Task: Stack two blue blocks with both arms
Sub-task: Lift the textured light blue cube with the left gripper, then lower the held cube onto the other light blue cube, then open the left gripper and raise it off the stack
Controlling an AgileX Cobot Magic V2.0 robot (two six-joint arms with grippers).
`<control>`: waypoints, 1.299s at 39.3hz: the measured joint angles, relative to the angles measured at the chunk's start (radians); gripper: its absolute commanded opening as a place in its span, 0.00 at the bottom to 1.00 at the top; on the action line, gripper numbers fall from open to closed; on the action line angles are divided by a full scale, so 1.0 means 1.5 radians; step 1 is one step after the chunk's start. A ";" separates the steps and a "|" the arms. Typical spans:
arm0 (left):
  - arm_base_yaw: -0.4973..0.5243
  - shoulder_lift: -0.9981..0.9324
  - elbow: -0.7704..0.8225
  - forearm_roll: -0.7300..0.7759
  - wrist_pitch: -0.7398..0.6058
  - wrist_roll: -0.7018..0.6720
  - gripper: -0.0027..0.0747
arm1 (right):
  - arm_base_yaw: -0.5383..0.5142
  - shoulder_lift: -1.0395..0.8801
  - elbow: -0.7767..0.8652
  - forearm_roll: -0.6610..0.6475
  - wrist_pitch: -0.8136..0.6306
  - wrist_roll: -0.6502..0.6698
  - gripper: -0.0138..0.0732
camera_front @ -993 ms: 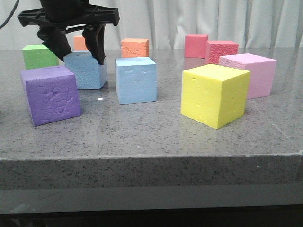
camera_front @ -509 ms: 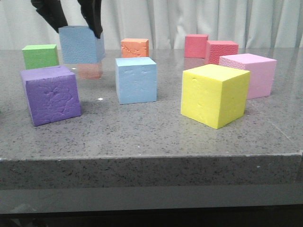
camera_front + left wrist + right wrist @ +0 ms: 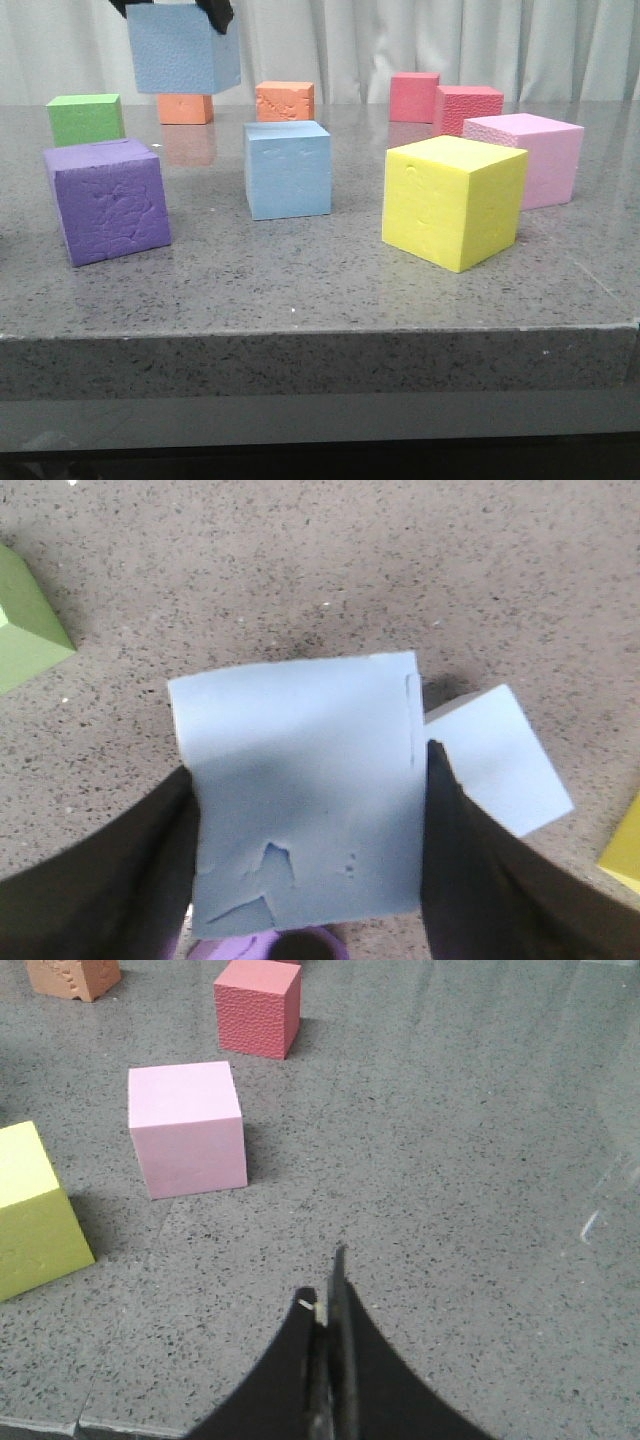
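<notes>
My left gripper [image 3: 170, 8] is shut on one blue block [image 3: 184, 48] and holds it in the air, well above the table at the back left; only its fingertips show at the top of the front view. In the left wrist view the black fingers [image 3: 455, 860] press both sides of this block [image 3: 300, 790]. The second blue block [image 3: 288, 168] stands on the table, lower and to the right; it also shows in the left wrist view [image 3: 495, 760]. My right gripper [image 3: 325, 1285] is shut and empty over bare table, out of the front view.
A purple cube [image 3: 107, 200] and a green cube [image 3: 85, 118] stand at the left. Two orange cubes [image 3: 285, 100] stand at the back, two red cubes [image 3: 467, 106] at the back right. A pink cube [image 3: 530, 155] and a yellow cube [image 3: 455, 200] stand at the right.
My left gripper has lifted the blue block off the table, straight up and slightly right. An orange cube behind it has come into view. The other cubes have not moved.
</notes>
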 measured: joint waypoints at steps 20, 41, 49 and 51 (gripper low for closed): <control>-0.062 0.025 0.000 -0.044 -0.057 0.000 0.44 | 0.000 0.000 0.000 0.005 0.000 0.000 0.08; -0.062 0.054 -0.001 -0.042 -0.057 0.016 0.79 | 0.000 0.000 0.000 0.005 0.000 0.000 0.08; -0.062 0.059 -0.024 -0.042 -0.057 0.018 0.79 | 0.000 0.000 0.000 0.005 0.000 0.000 0.08; -0.062 0.059 -0.039 -0.041 -0.057 0.018 0.79 | 0.000 0.000 0.000 0.005 0.000 0.000 0.08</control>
